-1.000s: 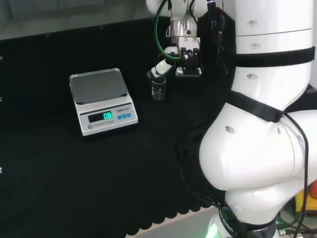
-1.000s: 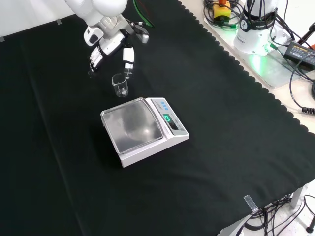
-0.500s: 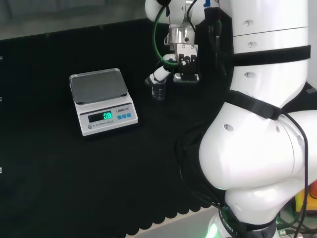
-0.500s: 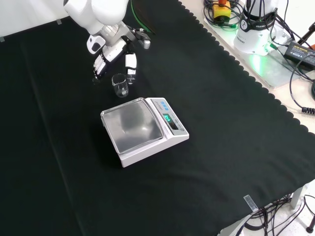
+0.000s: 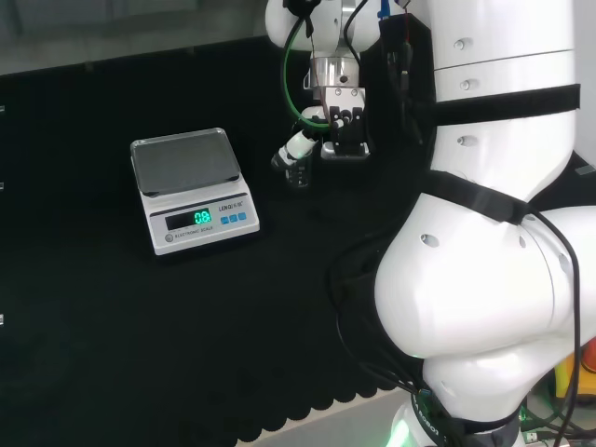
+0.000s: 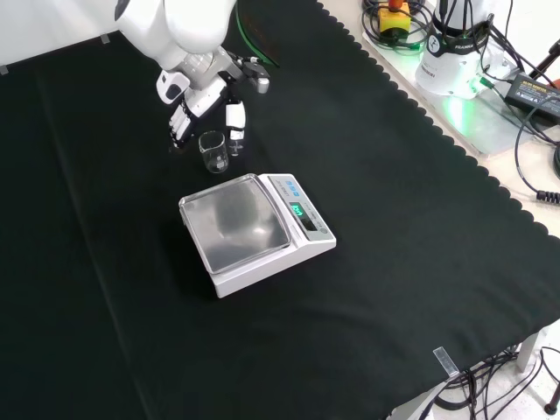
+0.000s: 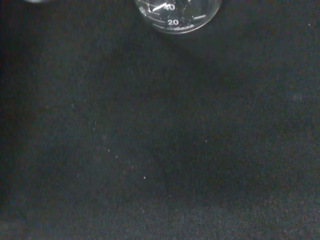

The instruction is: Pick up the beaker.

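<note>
A small clear glass beaker (image 6: 214, 151) with printed graduation marks stands upright on the black cloth, just beyond the scale in the front view. In the head view the beaker (image 5: 298, 175) is to the right of the scale. The hand (image 6: 204, 94) hangs low over it, with fingers (image 6: 179, 128) on one side and the thumb (image 6: 234, 121) on the other, straddling the rim without closing round it. In the head view the hand (image 5: 341, 126) is just above and right of the beaker. The wrist view shows the beaker's (image 7: 177, 15) lower wall close by.
A white electronic scale (image 6: 254, 229) with a steel pan and lit green display sits near the beaker; it is at the left in the head view (image 5: 191, 191). The cloth's scalloped edge (image 6: 455, 149), cables and power units lie at the front view's right.
The hand has come down and moved closer to the beaker, so its fingers and thumb now flank the glass. The beaker and scale have not moved.
</note>
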You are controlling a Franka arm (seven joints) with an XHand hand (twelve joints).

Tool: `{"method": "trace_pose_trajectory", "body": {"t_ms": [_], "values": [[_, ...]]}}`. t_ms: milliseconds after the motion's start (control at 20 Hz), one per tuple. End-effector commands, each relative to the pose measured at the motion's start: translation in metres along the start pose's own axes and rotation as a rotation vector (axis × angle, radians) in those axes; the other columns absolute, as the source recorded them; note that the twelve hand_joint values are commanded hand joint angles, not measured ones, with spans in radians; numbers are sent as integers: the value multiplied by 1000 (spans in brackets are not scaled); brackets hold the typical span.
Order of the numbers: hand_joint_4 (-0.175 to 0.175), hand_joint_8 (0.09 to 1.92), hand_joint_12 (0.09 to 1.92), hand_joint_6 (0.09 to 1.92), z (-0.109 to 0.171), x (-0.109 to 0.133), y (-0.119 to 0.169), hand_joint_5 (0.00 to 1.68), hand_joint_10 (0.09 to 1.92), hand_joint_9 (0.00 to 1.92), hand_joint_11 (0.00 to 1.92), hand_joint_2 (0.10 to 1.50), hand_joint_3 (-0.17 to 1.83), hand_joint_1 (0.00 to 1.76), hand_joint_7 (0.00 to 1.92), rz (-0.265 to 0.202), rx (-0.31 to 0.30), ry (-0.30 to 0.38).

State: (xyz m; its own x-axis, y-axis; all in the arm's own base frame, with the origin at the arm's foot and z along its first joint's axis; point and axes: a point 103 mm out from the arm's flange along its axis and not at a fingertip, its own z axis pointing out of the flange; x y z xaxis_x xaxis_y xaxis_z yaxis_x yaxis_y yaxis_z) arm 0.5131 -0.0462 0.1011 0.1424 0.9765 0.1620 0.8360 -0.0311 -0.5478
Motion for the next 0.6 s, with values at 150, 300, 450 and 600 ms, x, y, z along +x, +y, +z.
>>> {"method": "trace_pose_trajectory", "body": {"t_ms": [150,300,450,600], "values": [[-67,786,1304,131,5,2,0,534,800,397,530,787,134,702,388,18,-51,-20],[-68,766,1237,440,5,6,-1,555,689,582,689,770,202,754,538,24,-76,-43],[-82,771,1120,722,5,11,-1,613,618,740,876,746,289,814,648,31,-109,-62],[-107,767,975,774,3,10,-2,775,509,912,1069,717,408,881,752,23,-133,-59]]}}
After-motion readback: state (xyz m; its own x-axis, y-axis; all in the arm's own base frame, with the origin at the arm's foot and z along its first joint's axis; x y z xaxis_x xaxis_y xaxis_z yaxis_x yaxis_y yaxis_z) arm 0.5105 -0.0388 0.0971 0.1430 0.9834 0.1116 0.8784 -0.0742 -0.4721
